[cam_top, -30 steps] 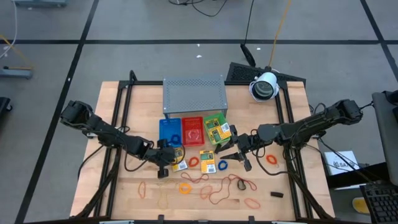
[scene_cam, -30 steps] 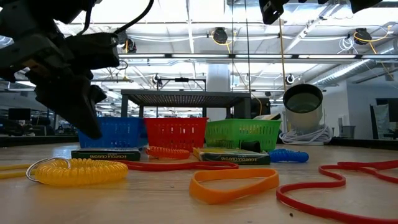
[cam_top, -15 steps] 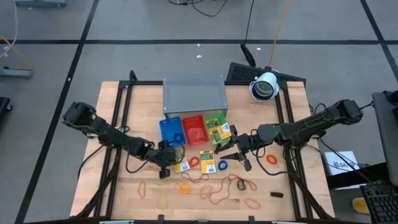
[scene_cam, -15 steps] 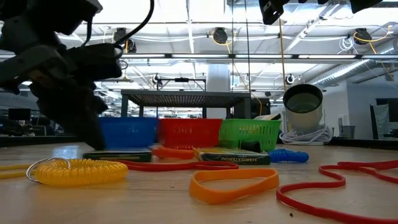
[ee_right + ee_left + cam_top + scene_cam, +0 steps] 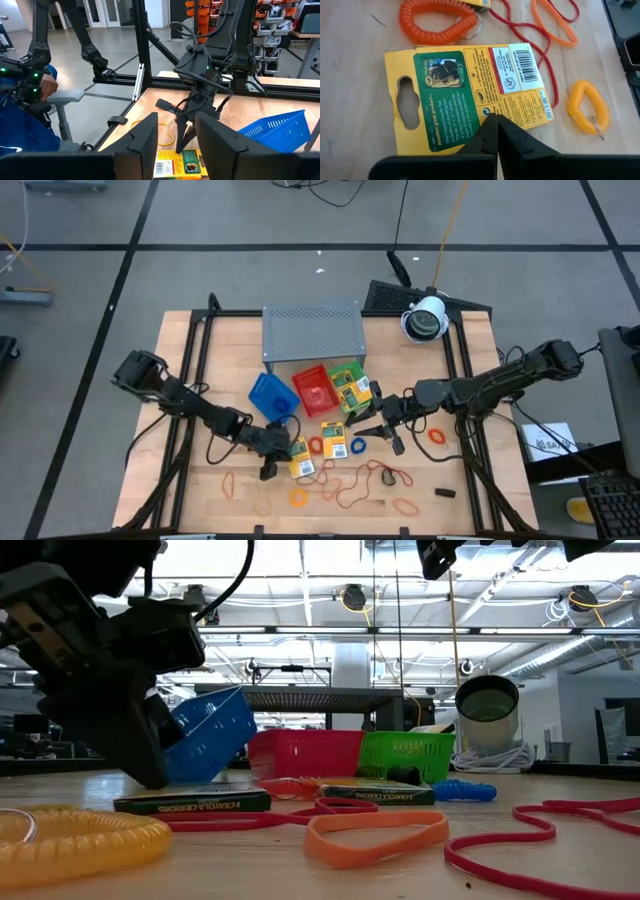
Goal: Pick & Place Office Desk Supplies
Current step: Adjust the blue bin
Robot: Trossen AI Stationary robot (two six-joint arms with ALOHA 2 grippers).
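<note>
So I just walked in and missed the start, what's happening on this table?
The left gripper, fingers shut, is pressing on a yellow-and-green crayon packet near the table's front. The blue tray sits tilted beside the red tray. The right gripper hangs open over the middle, holding nothing. Rubber bands and coils lie scattered.

The left gripper, fingers closed, has been moved toward the table's front. A yellow-and-green packet has been pushed forward with it, and the blue tray has been knocked askew and tilted
</note>
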